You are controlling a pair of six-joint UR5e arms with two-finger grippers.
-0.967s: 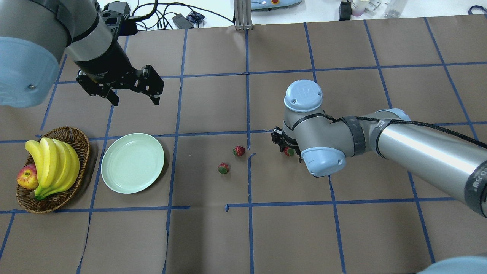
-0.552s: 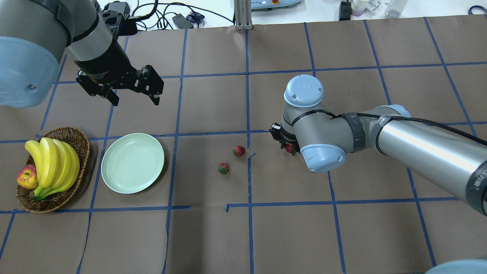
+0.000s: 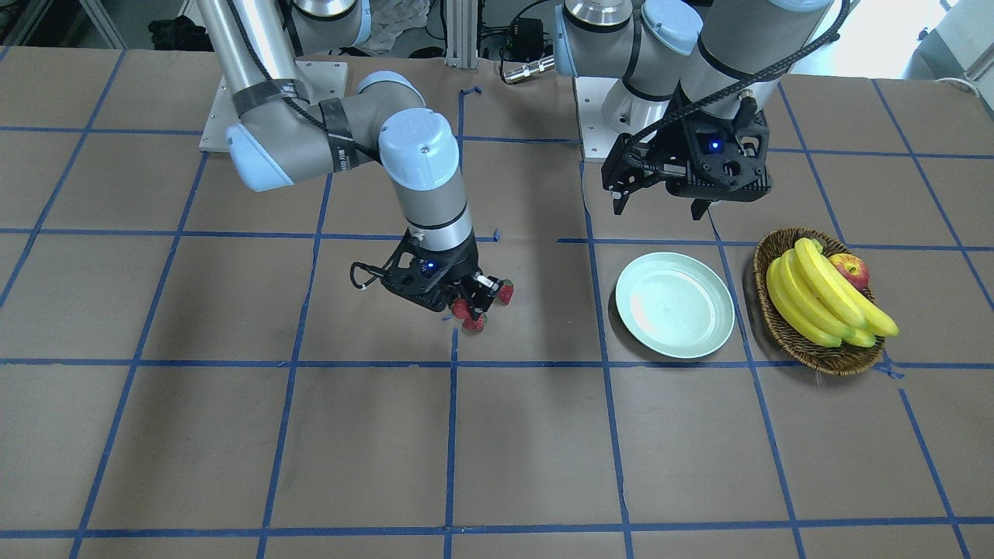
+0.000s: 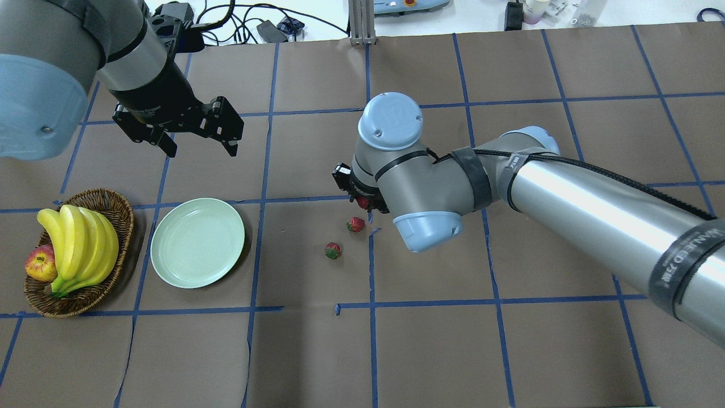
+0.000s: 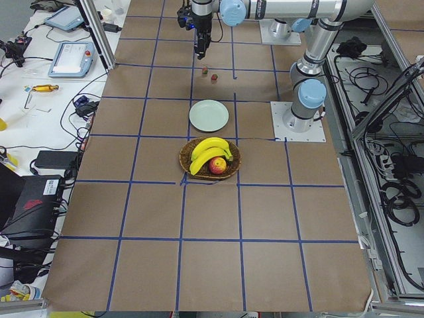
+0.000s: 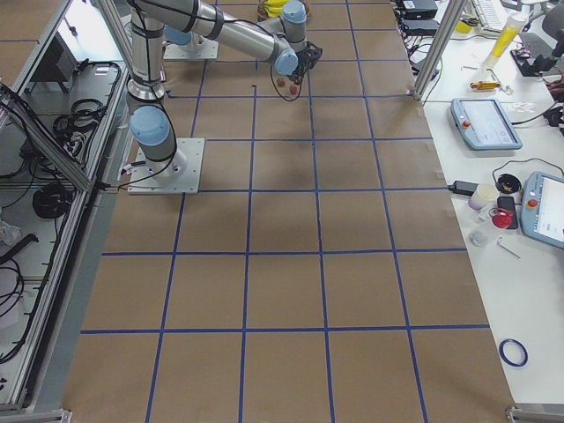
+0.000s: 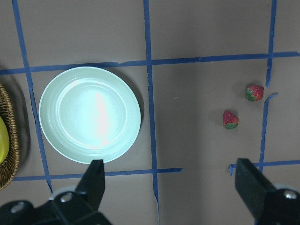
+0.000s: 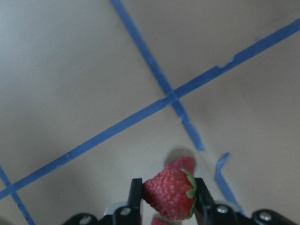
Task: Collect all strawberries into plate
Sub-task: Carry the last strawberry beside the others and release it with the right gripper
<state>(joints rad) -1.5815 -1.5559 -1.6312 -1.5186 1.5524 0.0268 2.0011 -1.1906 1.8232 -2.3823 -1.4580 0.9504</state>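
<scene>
My right gripper [image 4: 362, 202] is shut on one strawberry [image 8: 169, 193], which sits between the two fingers [image 8: 136, 197] in the right wrist view. It hangs just above the table in the front view [image 3: 463, 308]. Two more strawberries [image 4: 355, 224] [image 4: 332, 250] lie on the brown paper just below and left of that gripper. They also show in the left wrist view [image 7: 254, 92] [image 7: 230, 119]. The pale green plate [image 4: 197, 242] is empty, well to the left. My left gripper [image 4: 201, 141] is open and empty, high above the table behind the plate.
A wicker basket [image 4: 116, 199] with bananas [image 4: 79, 243] and an apple [image 4: 39, 264] stands just left of the plate. Blue tape lines cross the brown paper. Cables and gear lie beyond the far table edge.
My right arm has swung left with the strawberry in its gripper, from right of the vertical tape line to just above the two lying strawberries. The left arm has not moved.
</scene>
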